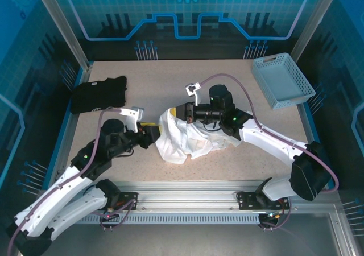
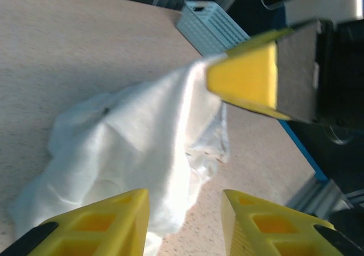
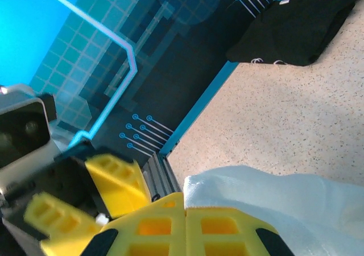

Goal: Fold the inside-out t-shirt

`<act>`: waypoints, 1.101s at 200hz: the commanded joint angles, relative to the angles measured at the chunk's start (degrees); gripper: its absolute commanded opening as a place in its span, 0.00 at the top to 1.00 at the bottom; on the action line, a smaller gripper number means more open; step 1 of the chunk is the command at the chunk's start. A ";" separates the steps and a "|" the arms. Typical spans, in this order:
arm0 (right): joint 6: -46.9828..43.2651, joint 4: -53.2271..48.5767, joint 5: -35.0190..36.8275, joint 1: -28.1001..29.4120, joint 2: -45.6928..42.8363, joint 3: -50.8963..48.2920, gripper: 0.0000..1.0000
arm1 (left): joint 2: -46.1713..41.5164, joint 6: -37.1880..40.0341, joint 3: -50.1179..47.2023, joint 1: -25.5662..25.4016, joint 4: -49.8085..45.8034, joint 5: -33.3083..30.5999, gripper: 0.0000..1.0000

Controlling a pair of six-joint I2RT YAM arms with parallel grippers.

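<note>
The inside-out t-shirt (image 1: 185, 137) is a crumpled white heap at the middle of the table, with one corner lifted. My right gripper (image 1: 173, 112) is shut on that raised corner, and the cloth (image 3: 267, 193) comes out from between its closed yellow fingers (image 3: 185, 210). In the left wrist view the right gripper's finger (image 2: 244, 77) holds the shirt (image 2: 142, 142) up. My left gripper (image 1: 155, 135) is open at the shirt's left edge. Its jaws (image 2: 185, 198) straddle the hanging cloth's lower rim without closing on it.
A folded black garment (image 1: 98, 94) lies at the back left of the table, also in the right wrist view (image 3: 296, 28). A light blue basket (image 1: 282, 79) stands at the back right. Blue-edged walls surround the speckled tabletop (image 1: 159, 85).
</note>
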 commanded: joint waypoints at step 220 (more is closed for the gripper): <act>-23.73 -21.32 15.91 -1.27 -15.72 -5.22 0.52 | 14.98 -0.28 -8.00 9.65 36.75 30.45 1.00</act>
